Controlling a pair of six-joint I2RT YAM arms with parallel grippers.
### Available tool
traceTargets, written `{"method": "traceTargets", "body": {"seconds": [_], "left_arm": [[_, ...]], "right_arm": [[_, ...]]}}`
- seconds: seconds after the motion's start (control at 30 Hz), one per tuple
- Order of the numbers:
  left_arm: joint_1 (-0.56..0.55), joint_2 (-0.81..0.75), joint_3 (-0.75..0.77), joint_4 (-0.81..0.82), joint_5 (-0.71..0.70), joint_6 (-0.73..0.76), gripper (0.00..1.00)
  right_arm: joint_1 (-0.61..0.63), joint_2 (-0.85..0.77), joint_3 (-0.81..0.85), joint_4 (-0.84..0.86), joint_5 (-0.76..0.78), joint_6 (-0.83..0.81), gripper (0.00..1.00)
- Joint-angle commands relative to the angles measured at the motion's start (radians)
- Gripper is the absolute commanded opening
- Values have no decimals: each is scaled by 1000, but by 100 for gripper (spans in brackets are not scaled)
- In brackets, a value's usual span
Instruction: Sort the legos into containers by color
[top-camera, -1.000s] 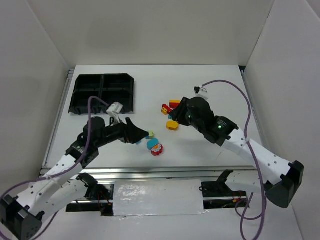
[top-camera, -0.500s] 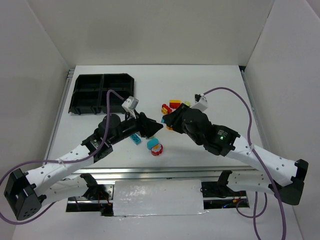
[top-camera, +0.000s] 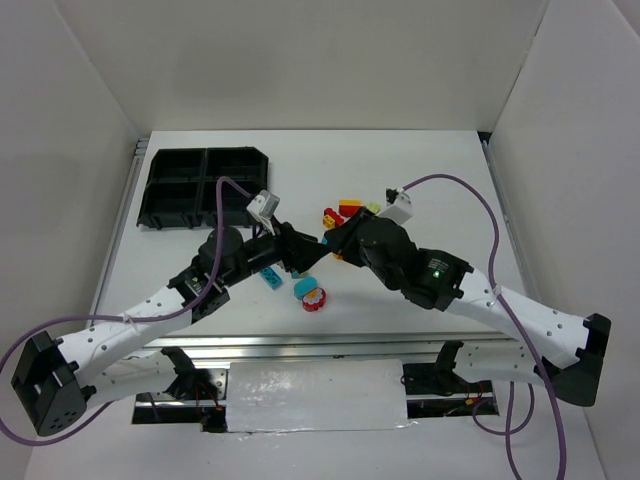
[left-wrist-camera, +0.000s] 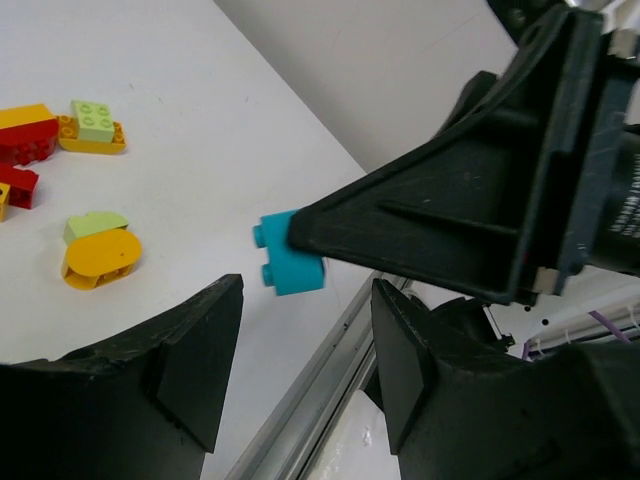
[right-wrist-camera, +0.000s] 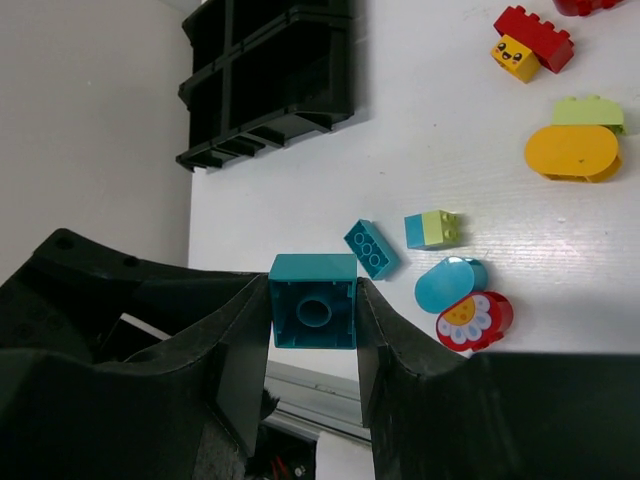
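Table (top-camera: 400, 170): 1 tray (top-camera: 205, 152), 4 compartments (top-camera: 237, 168), 1 held lego (right-wrist-camera: 312, 313).

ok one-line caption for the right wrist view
Right gripper holding a teal brick, loose legos and black tray beyond.

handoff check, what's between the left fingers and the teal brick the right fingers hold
Nothing; the left wrist view shows an open gap from left fingers to teal square plastic brick.

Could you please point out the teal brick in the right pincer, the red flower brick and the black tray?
teal brick (right-wrist-camera: 312, 313): right wrist view, centre of its underside.
red flower brick (right-wrist-camera: 490, 318): right wrist view, on its red petals.
black tray (right-wrist-camera: 262, 138): right wrist view, its outer side wall.
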Motion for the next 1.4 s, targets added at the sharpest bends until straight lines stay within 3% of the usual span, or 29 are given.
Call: {"method": "traceTargets", "body": {"seconds": [0.0,0.33,0.53,0.9,1.0,1.03,1.1,1.13,1.2,1.23,1.3,1.33,1.37], "left_arm": [[-4,0,42,108,54,-11,66],[-4,46,45,108,50,-12,62],[-4,39,46,88,26,0,70],[-4,44,54,120,30,-5,63],[-4,27,49,114,10,2,53],[-4,18,49,114,4,6,43],[-4,7,40,111,-10,9,34],[-4,1,40,109,-13,11,23],[-4,-5,38,101,-25,15,14],[-4,-11,37,94,-31,20,4],[-4,-17,37,85,-45,25,0],[-4,-19,32,83,-51,28,0],[-4,-22,31,80,-59,29,0]], "right_arm": [[10,20,40,17,51,18,0],[14,-1,23,74,18,4,0],[14,-24,12,84,8,-5,0],[43,29,29,114,-36,-5,0],[45,34,23,120,-38,-1,0],[45,34,15,124,-44,1,0],[47,29,10,135,-53,2,0],[47,31,12,135,-56,1,0],[48,29,14,132,-56,-1,0],[48,28,14,133,-61,-4,0],[50,22,3,147,-68,-11,7],[48,12,-5,158,-79,-16,17],[47,8,-12,176,-82,-19,57]]}}
